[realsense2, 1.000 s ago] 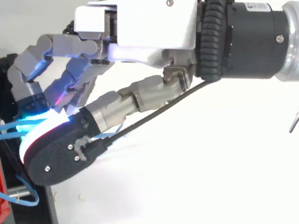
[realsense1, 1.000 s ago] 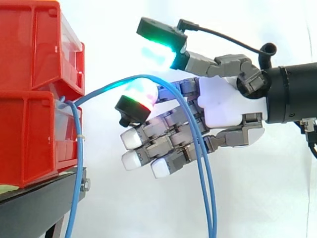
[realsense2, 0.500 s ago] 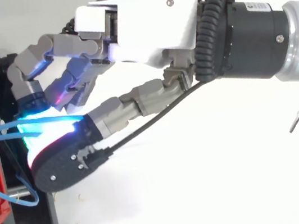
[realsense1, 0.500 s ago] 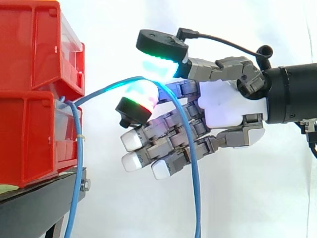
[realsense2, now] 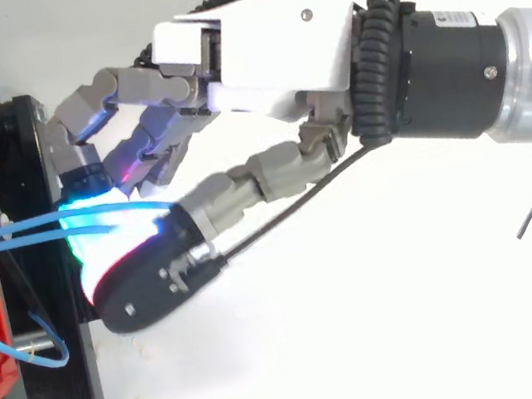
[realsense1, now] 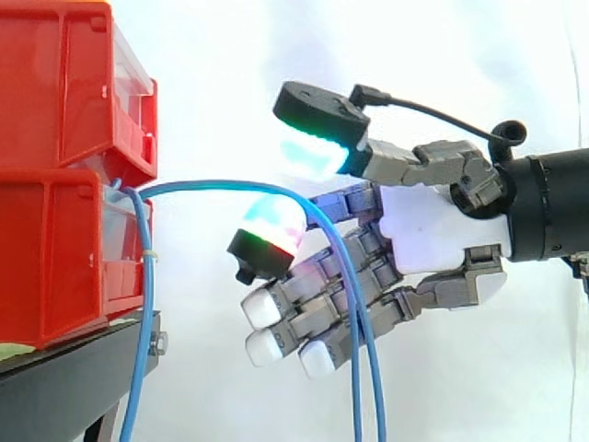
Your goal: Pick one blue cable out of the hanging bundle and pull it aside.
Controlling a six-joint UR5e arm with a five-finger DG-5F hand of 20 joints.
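**Cable hooked over a finger, no pinch yet**

The hand (realsense1: 433, 230) is half-closed: its fingers are bent, and the blue cable (realsense1: 212, 187) lies hooked over the uppermost one, just behind its glowing pad (realsense1: 270, 230). The thumb (realsense1: 317, 120) stands clear above the cable, so nothing clamps it. From the bins (realsense1: 55, 110) beyond the fingertips the cable arcs across to that finger, then drops as two strands past the lower fingers and out below the hand. Another strand hangs straight down beside the bins. In the top view the cable (realsense2: 18, 231) runs into the glow under the thumb.

The cable looks thin, light and springy, holding a smooth curve rather than falling limp. Its jacket is probably slick, so it could slide along the finger as the hand (realsense2: 262, 48) pulls. The best hold is likely at the top of the arc, thumb pressed down onto the finger.

No writing can be read on cable or bins; a small mark on the wrist is too small to tell.
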